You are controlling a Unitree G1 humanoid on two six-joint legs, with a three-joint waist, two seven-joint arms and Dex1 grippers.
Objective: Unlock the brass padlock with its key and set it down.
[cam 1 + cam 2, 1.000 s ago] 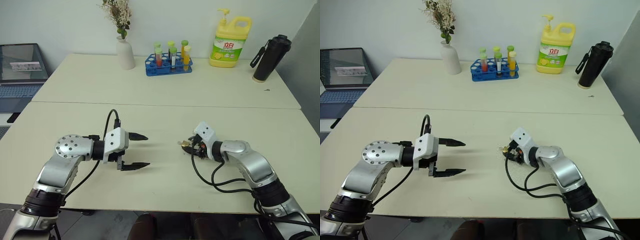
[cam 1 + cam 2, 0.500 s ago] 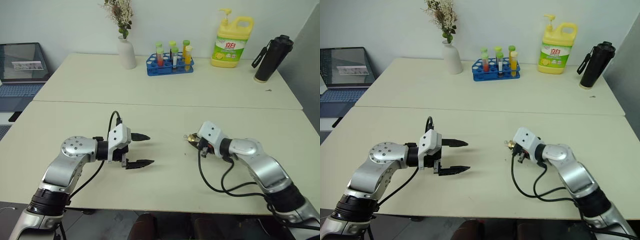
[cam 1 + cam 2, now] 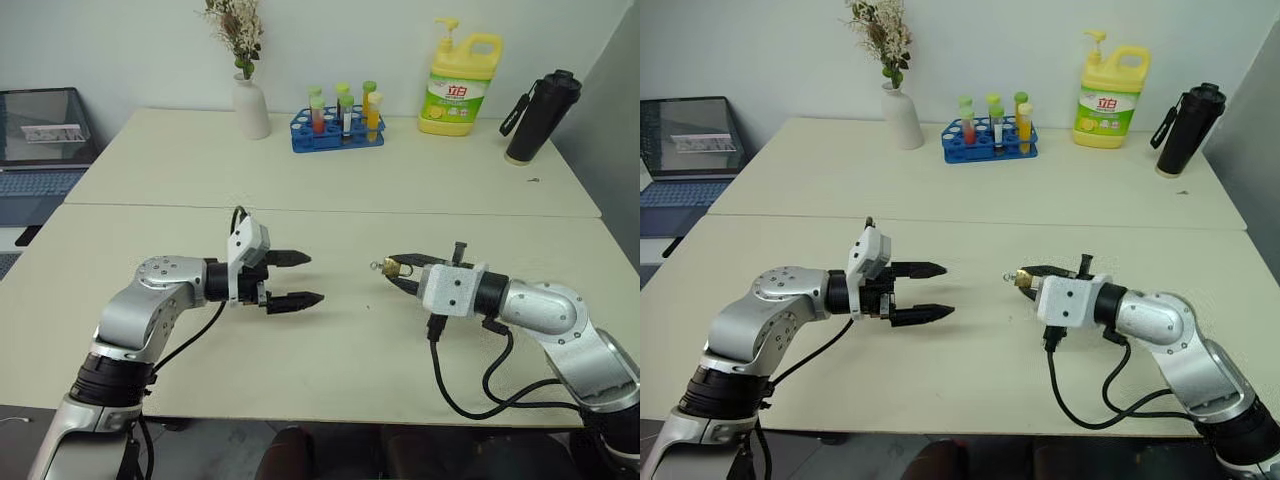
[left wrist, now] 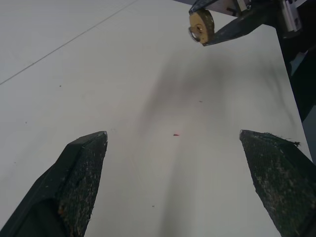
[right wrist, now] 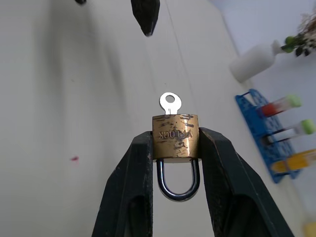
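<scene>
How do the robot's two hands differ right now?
The right gripper is shut on the brass padlock, whose key sticks out toward the other hand; the left gripper holds nothing. Its fingers stand wide apart, while the right's pinch close. Both hover above the table, pointing at each other.

Key blade hidden inside the brass padlock

Scuffed golden-yellow brass padlock with a silvery shackle and silvery key; black tool fingers grip it. Pale cream counter, perhaps one tiny red fleck. Blue tube rack, yellow bottle, white vase.
</scene>
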